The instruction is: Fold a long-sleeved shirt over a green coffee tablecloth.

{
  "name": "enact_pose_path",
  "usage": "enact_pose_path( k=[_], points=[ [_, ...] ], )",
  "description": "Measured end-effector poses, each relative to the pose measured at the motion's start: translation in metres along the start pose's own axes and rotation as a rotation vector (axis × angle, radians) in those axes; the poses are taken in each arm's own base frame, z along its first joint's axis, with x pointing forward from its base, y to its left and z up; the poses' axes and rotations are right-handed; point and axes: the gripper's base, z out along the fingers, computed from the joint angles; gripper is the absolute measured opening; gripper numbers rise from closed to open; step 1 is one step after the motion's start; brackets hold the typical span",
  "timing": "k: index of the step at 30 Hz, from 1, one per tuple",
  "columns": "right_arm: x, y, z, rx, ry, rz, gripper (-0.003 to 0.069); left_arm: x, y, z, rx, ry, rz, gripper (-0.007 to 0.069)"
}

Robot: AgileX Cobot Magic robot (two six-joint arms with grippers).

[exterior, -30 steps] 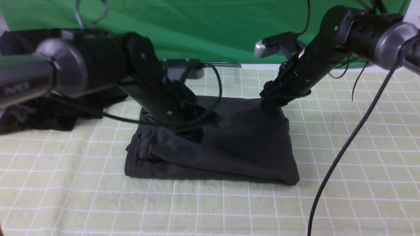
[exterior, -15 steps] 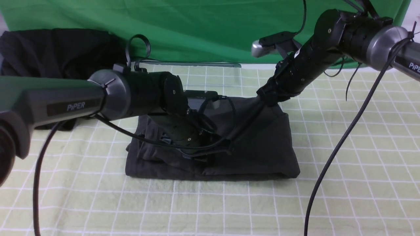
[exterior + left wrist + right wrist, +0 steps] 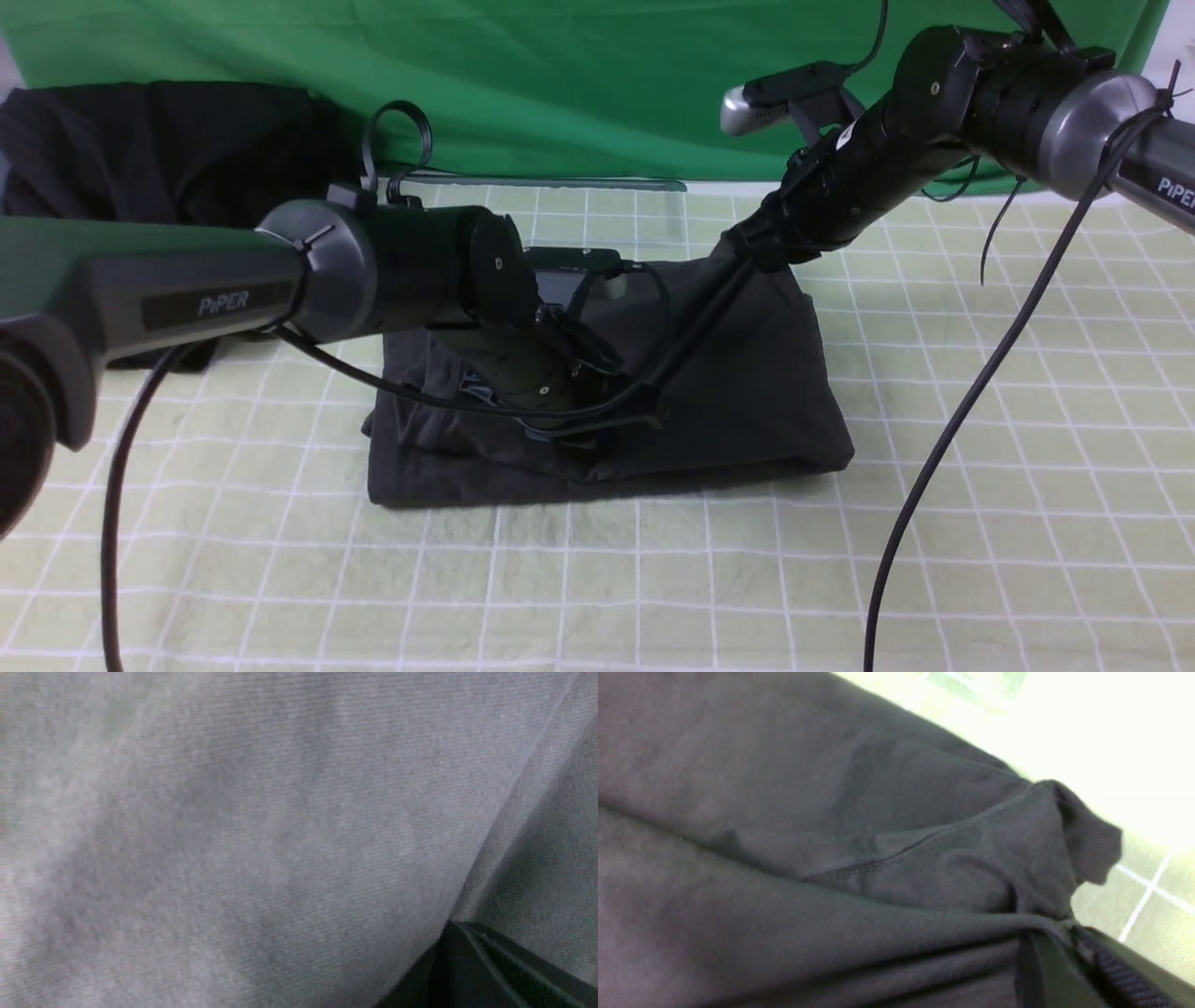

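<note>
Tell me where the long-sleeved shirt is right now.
In the front view, the long-sleeved shirt lies folded mid-table on the green coffee tablecloth. Its far right corner is lifted and pinched by the right gripper.

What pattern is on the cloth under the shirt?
Pale yellow-green tablecloth with a thin white grid of squares; clearest in the front view.

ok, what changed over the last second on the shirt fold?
Right end effector closed on the long-sleeved shirt at its far right corner and held it up, tenting the fabric. Left end effector, shut, swung down and across, now low on the shirt's middle. Unchanged: green coffee tablecloth, black clothing pile.
</note>
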Motion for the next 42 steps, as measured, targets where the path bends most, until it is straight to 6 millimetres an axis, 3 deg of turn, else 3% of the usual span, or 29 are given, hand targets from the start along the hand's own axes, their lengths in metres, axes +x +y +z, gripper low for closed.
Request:
enact_pose_path(
  k=[1,6,8,10,11,13,15,16,18,20,24,32,38,42],
  points=[
    [0.0,0.0,0.0,0.0,0.0,0.002,0.0053,0.0,0.0,0.0,0.0,0.0,-0.001,-0.0004],
    [-0.006,-0.01,-0.005,0.049,-0.048,-0.009,0.0234,-0.001,-0.003,-0.018,-0.007,0.0,0.013,-0.0004],
    [-0.011,-0.02,-0.02,0.079,-0.067,-0.013,0.0348,-0.004,-0.005,-0.045,-0.021,-0.031,0.04,-0.0004],
    [-0.015,-0.027,-0.04,0.095,-0.071,-0.011,0.0377,-0.007,-0.006,-0.068,-0.046,-0.063,0.055,-0.0004],
    [-0.015,-0.027,-0.04,0.096,-0.07,-0.012,0.0377,-0.007,-0.005,-0.071,-0.05,-0.063,0.053,-0.0004],
    [-0.016,-0.037,-0.074,0.121,-0.056,-0.006,0.0329,-0.009,0.003,-0.104,-0.111,-0.113,0.046,-0.0004],
    [-0.014,-0.051,-0.111,0.144,-0.037,0.021,0.0195,-0.011,0.019,-0.13,-0.169,-0.162,0.005,-0.0004],
    [-0.013,-0.053,-0.117,0.147,-0.033,0.027,0.0167,-0.011,0.022,-0.133,-0.177,-0.168,-0.006,-0.0004],
    [-0.009,-0.065,-0.153,0.172,-0.028,0.059,0.0055,-0.01,0.039,-0.147,-0.201,-0.192,-0.066,-0.0004],
    [-0.005,-0.074,-0.181,0.195,-0.027,0.085,0.0018,-0.005,0.054,-0.151,-0.202,-0.191,-0.12,-0.0004],
    [0.003,-0.077,-0.212,0.205,-0.006,0.109,0.0,0.006,0.067,-0.143,-0.182,-0.175,-0.166,-0.0004],
    [0.026,-0.063,-0.222,0.151,0.013,0.135,-0.0003,0.024,0.071,-0.124,-0.16,-0.127,-0.213,-0.0004],
    [0.053,-0.054,-0.2,0.07,0.019,0.164,-0.0003,0.017,0.072,-0.123,-0.161,-0.222,-0.208,0.0],
    [0.064,-0.05,-0.185,0.016,0.036,0.189,-0.0003,0.014,0.075,-0.115,-0.163,-0.241,-0.21,0.0044]
  ],
)
